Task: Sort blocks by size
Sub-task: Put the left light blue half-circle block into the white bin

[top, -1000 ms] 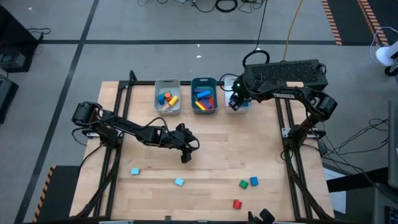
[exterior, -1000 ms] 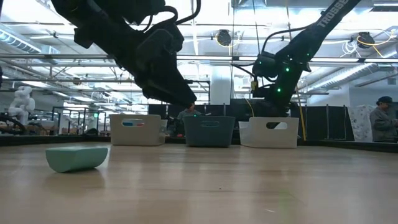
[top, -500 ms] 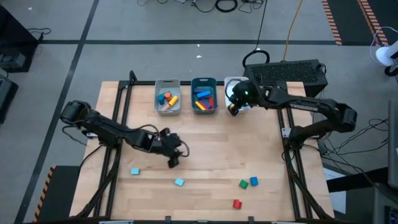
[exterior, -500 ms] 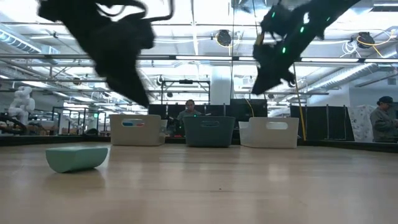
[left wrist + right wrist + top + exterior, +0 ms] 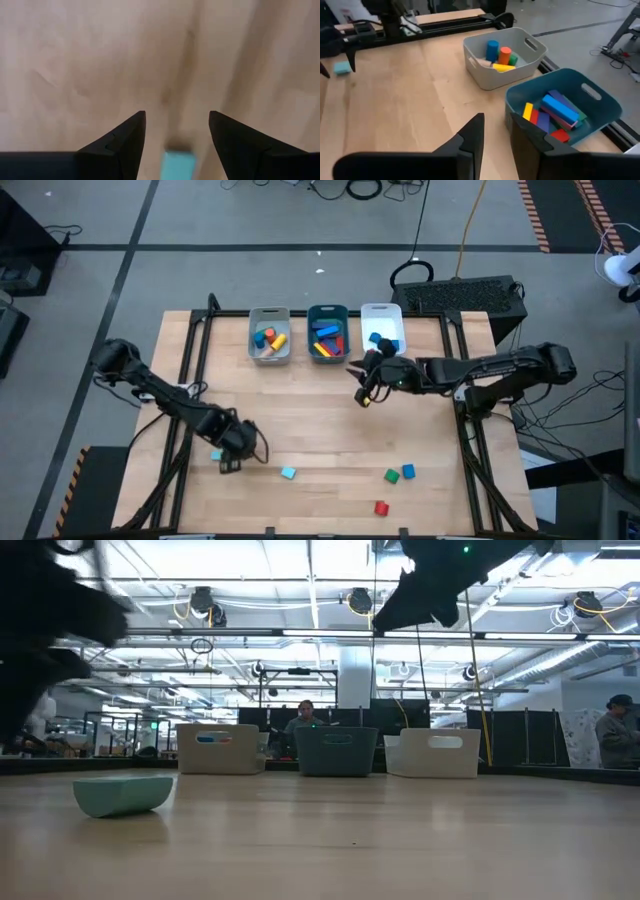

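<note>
My left gripper is open near the table's front left, right by a small cyan block. In the left wrist view the block lies on the wood between my open fingers, which do not touch it. My right gripper is open and empty over the table's middle, on the near side of the white tray. Loose on the table lie another cyan block, a green one, a blue one and a red one.
Three trays stand in a row at the far edge. The grey tray holds cylinders, the teal tray holds long bars, and the white tray holds blue blocks. The right wrist view shows the grey tray and the teal tray. People show in the room beyond.
My left gripper has swept from the table's middle toward the near left corner and come down at the cyan block. My right gripper has drawn back from over the white tray toward the table's middle and near side. No block has moved.
</note>
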